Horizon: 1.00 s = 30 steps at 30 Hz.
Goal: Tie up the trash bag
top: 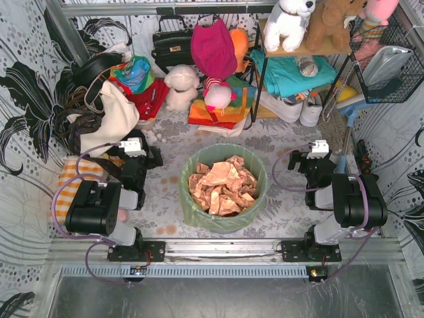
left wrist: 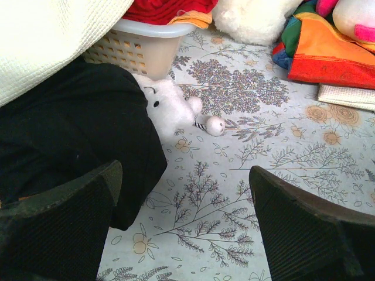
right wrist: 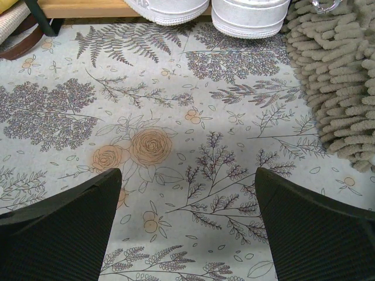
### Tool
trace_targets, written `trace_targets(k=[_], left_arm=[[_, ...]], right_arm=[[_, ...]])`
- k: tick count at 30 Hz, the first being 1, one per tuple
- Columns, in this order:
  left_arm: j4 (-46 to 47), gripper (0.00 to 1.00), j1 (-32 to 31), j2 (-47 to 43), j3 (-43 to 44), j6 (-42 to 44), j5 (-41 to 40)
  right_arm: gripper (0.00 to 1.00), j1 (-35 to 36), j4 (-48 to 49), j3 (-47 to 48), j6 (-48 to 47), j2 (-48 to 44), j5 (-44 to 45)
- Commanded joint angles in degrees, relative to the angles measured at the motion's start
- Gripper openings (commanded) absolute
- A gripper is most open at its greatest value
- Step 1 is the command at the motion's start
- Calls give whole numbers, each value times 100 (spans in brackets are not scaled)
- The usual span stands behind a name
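Trash bag [top: 193, 213] sits centre frame, midway between arms | left pincer [left wrist: 183, 175] to its upper left, wide, empty | right pincer [right wrist: 187, 178] upper right, wide, empty | neither nearer

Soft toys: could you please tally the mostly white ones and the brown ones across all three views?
White: 3 - shelf plush, floor plush, small plush animal
Brown: 1 - teddy bear
Total: 4
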Motion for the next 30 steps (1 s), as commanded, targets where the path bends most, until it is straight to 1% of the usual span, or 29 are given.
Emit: trace_targets(k=[1,24,28,30], left_arm=[[285,98,33,-99,-43,-18,24],[283,98,29,-93,-36,-24,24],[302,98,33,-110,-50,-7,18],[309,98,33,-159,-70,5,68]], right_arm=[[97,-27,63,-50,67,-125,-111],[97,-27,27,-33,73,-125,-95],[97,-27,-40,-6,81,-151,-76],[97,-27,-298,62,76,-331,-67]])
